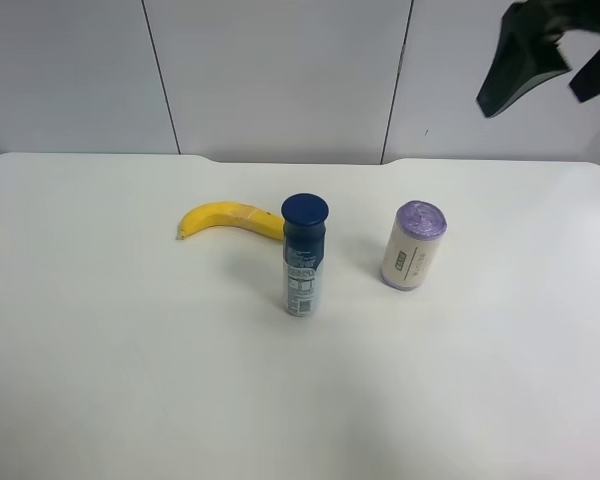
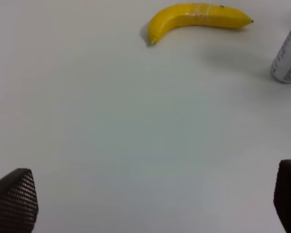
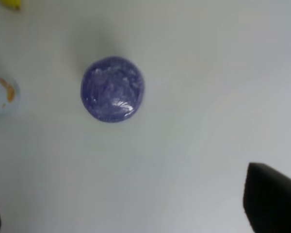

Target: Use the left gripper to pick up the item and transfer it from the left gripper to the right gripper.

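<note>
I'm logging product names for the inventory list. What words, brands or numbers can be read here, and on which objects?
None can be read as text.
canister: a small printed label with dark lines, too small and blurred to read.
bottle: a label with fine print, too small to read; the left wrist view also shows it blurred.
banana: no print visible.

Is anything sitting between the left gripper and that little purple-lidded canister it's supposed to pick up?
Possibly. The left gripper faces the banana and the bottle; the canister is outside its view. From above, the bottle stands upright between banana and canister, so it may lie on a straight path.
</note>
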`<action>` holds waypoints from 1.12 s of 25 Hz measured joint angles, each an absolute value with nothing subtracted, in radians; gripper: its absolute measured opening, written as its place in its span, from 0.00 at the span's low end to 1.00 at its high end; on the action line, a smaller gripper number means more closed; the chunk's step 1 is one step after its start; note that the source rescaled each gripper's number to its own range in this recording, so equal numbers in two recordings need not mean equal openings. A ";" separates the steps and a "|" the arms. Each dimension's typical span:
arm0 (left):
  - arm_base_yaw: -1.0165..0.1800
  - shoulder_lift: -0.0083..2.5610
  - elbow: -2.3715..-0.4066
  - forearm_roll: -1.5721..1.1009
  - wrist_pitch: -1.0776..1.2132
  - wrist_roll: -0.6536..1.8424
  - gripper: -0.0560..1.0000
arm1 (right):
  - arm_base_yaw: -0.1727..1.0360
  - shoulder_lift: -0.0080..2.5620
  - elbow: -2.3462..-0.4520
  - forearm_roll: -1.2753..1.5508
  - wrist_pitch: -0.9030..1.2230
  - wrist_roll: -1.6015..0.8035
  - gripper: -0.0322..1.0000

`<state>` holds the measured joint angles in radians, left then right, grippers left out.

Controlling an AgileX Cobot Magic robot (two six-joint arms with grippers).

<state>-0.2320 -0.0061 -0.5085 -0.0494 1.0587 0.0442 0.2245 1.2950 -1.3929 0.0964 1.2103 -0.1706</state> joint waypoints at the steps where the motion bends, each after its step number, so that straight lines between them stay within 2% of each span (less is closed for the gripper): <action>1: -0.232 -0.006 -0.509 -0.049 1.059 0.044 0.99 | 0.224 1.246 -1.375 0.091 1.210 -0.171 1.00; 17: -0.232 -0.006 -0.509 -0.049 1.059 0.044 0.99 | 0.224 0.413 -0.755 0.086 1.219 -0.171 1.00; 28: -0.232 -0.006 -0.509 -0.049 1.059 0.044 0.99 | 0.224 0.049 -0.530 0.086 1.111 -0.100 1.00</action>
<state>-0.2320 -0.0061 -0.5085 -0.0494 1.0587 0.0442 0.2245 0.0488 -0.5305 0.0858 1.1110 -0.0996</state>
